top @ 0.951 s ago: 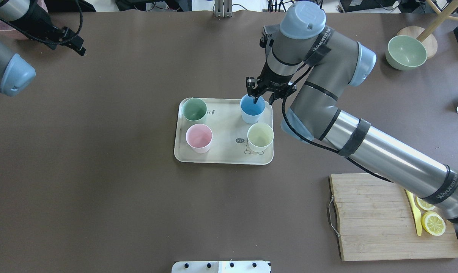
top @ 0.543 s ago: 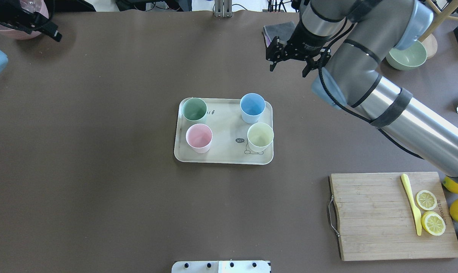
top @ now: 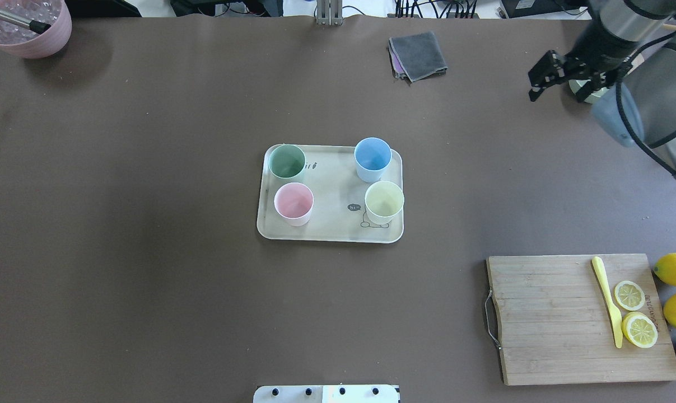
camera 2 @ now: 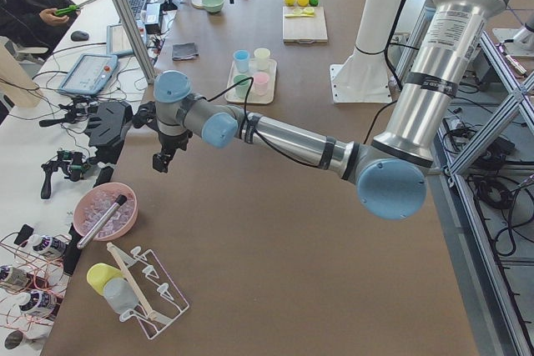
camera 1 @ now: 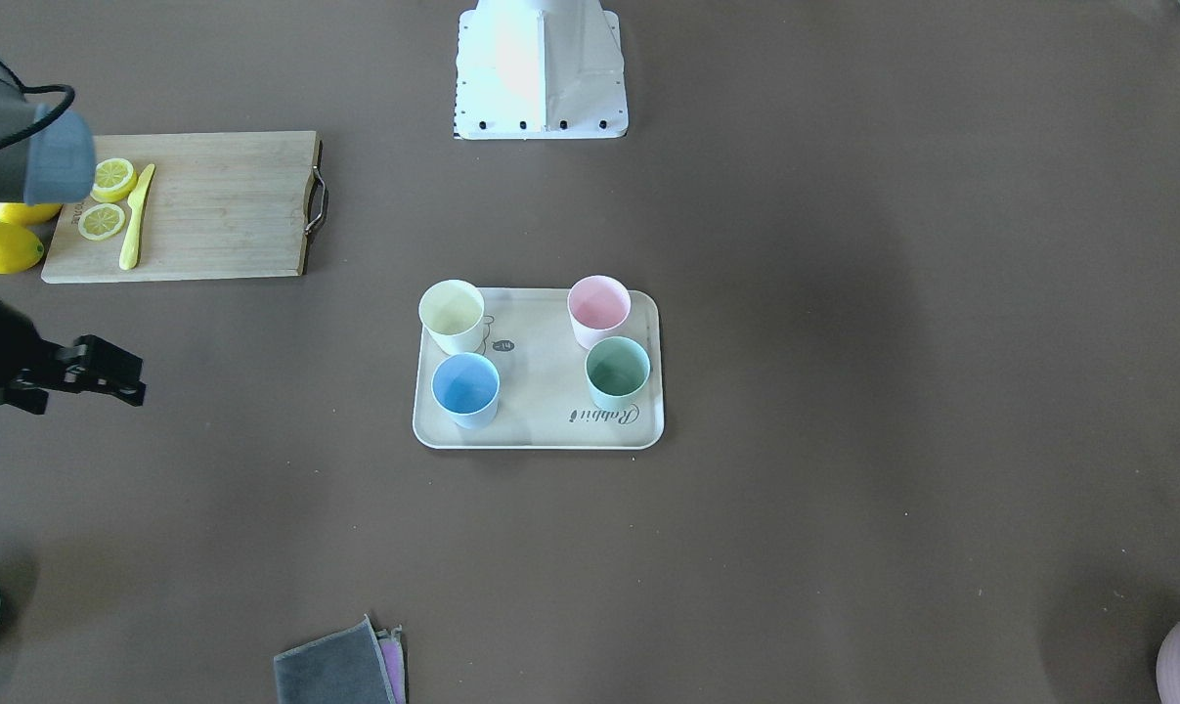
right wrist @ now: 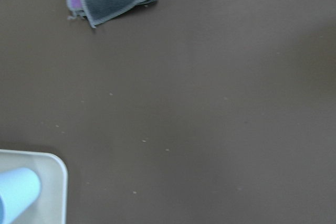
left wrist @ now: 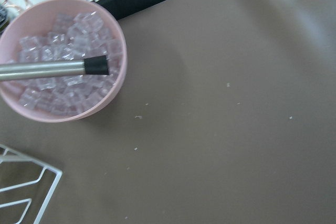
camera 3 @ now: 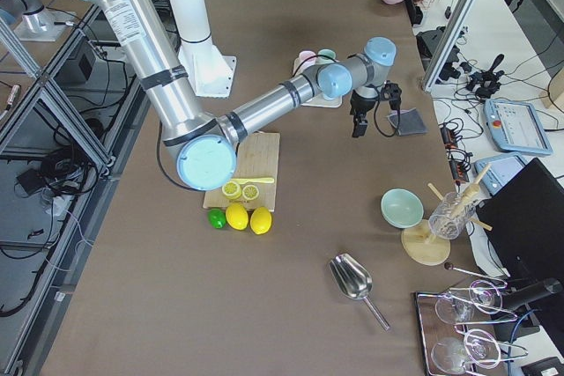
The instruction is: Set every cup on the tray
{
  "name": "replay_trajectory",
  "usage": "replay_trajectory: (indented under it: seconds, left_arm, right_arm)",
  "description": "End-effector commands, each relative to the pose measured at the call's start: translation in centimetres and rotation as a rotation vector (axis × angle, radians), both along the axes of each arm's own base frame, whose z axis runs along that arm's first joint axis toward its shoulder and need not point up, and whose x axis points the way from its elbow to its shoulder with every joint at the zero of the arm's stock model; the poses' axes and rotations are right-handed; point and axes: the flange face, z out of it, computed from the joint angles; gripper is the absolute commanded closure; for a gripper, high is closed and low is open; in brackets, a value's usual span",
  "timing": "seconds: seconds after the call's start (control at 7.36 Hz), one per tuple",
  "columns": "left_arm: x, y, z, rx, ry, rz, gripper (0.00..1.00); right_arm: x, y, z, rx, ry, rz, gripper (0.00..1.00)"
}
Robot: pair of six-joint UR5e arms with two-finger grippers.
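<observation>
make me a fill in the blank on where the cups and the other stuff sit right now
The tray carries ____ cups.
On the tray's right half in the overhead view, the blue cup stands beside the ____ cup.
The yellow knife lies on the wooden ____.
The right claw is open and holds ____.
Missing words: four; yellow; cutting board; nothing.

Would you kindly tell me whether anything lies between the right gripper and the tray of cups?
Nothing visible does: bare table separates the right gripper from the tray; the grey cloth lies aside.
</observation>
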Motion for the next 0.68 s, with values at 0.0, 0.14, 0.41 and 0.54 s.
replay_trajectory:
  seconds: [0.0,0.14,0.41,0.54]
  left_arm:
    - [-5.6,3.7,4.6,-0.008,0.012,0.000,0.02]
    - [-6.2,5.2,7.0,-0.025,-0.004,0.015,0.02]
    - [-8.1,7.0,8.8,-0.063,0.006,-0.019,0.02]
    - [-8.2,7.1,9.0,-0.072,0.006,-0.028,0.02]
  right_arm:
    - [10.9,4.0,11.9,0.030,0.031,-0.064,0.00]
    - [14.8,5.8,15.3,0.028,0.042,-0.059,0.00]
    - [19.7,9.1,20.0,0.027,0.055,-0.060,0.00]
    - [20.4,10.2,21.2,0.012,0.057,-0.051,0.00]
